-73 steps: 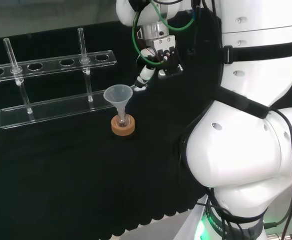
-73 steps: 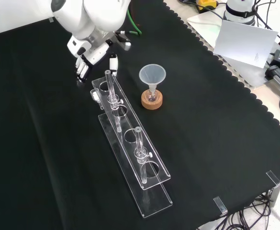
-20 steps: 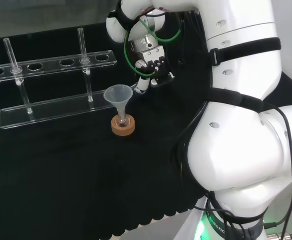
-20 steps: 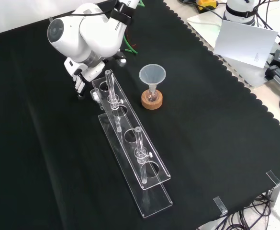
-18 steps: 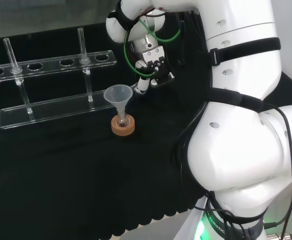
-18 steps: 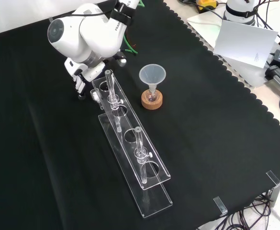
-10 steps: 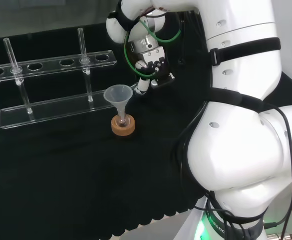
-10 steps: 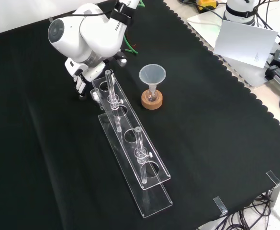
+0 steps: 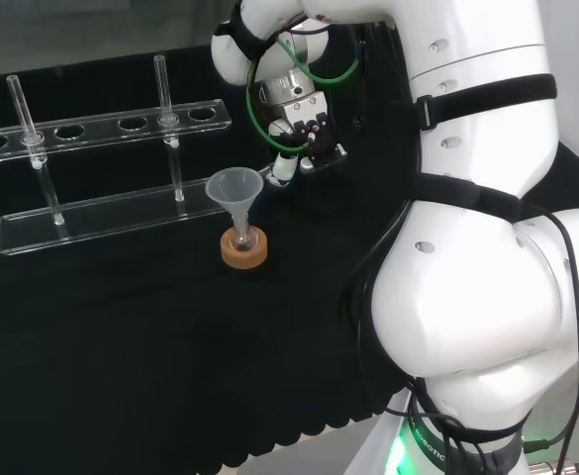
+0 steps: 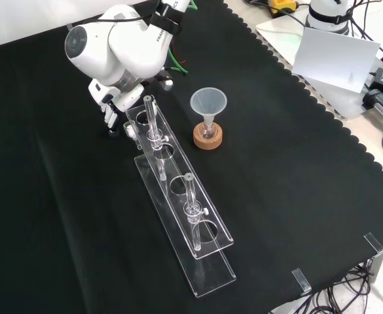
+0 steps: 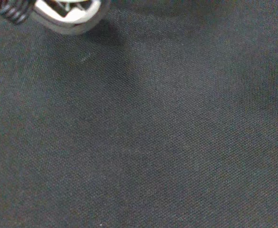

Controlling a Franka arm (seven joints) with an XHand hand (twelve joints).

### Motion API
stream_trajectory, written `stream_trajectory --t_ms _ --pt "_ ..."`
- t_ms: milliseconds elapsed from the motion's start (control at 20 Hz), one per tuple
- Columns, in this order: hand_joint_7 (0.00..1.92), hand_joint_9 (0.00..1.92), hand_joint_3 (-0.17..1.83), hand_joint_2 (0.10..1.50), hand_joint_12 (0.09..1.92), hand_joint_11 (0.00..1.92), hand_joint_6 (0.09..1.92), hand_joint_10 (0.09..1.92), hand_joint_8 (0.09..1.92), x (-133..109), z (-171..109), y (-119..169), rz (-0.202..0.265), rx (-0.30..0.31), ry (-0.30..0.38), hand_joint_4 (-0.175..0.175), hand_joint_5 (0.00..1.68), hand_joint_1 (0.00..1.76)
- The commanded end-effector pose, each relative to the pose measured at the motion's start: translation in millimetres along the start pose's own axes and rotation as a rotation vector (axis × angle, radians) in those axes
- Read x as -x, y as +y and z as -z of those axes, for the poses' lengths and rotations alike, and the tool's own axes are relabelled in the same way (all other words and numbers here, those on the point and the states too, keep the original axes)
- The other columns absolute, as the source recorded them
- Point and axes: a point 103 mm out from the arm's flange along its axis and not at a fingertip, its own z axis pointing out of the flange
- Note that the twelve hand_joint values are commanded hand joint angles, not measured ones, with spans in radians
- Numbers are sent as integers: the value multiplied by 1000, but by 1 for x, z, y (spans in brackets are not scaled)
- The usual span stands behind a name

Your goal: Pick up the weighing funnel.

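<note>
Two rack posts, one near robot hand (image 10: 112,104)

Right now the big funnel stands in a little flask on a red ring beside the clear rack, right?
Not quite: the ring is tan cork, not red, as the front view shows. The funnel does stand in its little flask beside the clear rack.

Weighing funnel (image 10: 131,130): sm. clear piece, shape indistinct; front view, far left, at rack (image 10: 176,185) far end, beside hand (image 10: 114,104).
</note>
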Motion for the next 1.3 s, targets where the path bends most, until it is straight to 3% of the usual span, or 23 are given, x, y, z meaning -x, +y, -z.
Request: stream_trajectory --t_ms 50,1150,1300 --pt "439 715 533 666 1265 535 689 565 732 1 -1 0 -2 -4 -2 4 668 894" --pt "451 717 550 682 1262 547 724 566 736 0 -4 5 -14 -9 -18 22 771 894" --pt "464 735 555 697 1245 572 672 563 737 -1 -3 5 -30 -5 -38 56 925 908"
